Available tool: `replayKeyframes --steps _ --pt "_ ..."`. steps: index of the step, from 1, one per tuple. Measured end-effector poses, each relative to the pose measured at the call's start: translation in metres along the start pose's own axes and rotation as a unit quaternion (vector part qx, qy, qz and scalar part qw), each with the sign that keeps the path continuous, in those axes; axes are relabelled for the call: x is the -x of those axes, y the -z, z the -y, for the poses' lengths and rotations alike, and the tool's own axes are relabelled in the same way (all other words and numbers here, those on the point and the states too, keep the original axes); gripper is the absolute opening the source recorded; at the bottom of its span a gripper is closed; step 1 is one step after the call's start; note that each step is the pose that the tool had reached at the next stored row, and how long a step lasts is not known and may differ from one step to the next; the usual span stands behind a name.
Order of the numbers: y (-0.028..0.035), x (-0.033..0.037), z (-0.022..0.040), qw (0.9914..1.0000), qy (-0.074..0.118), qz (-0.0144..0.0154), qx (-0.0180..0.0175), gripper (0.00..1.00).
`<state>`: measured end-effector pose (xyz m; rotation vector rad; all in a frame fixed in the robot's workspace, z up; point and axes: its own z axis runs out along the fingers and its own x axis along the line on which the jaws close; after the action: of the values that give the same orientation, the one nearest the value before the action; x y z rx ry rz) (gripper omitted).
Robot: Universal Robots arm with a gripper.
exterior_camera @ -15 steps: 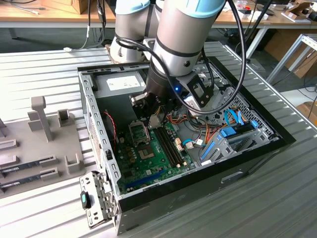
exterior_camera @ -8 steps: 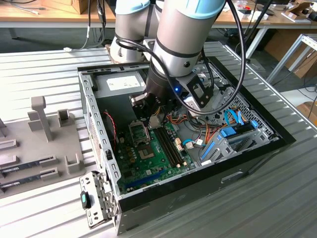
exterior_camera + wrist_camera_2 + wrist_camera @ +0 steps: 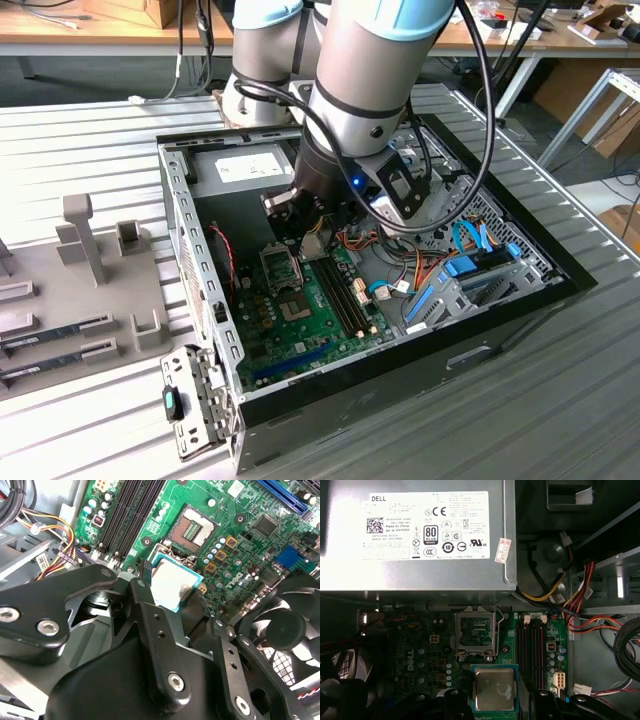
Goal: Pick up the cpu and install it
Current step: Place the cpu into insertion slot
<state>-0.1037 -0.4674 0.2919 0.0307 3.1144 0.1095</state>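
The cpu (image 3: 493, 689), a silver-topped square with a green rim, hangs above the green motherboard (image 3: 420, 650) inside the open computer case (image 3: 180, 230). My gripper (image 3: 493, 694) is shut on it, one black finger (image 3: 147, 577) against each side edge. In the second wrist view the cpu (image 3: 170, 585) sits between the fingertips of the gripper (image 3: 173, 589), tilted toward the board. The empty metal-framed socket (image 3: 476, 634) with its pins (image 3: 192, 530) lies just past the chip, apart from it. In the exterior view the gripper (image 3: 297, 222) hovers near the raised socket frame (image 3: 278, 262).
A grey power supply (image 3: 420, 535) fills the case's back. Black memory slots (image 3: 532, 647) run beside the socket, with bundled coloured cables (image 3: 580, 600) beyond them. A black fan (image 3: 292, 630) is close by. A grey holder tray (image 3: 80, 300) lies at the exterior view's left.
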Motion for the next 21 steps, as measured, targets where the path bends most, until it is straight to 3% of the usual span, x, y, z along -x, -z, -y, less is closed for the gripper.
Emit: replayKeyframes --steps 21 --pt "-0.0053 -0.0001 0.0014 1.0 0.0 0.0 0.0 0.47"
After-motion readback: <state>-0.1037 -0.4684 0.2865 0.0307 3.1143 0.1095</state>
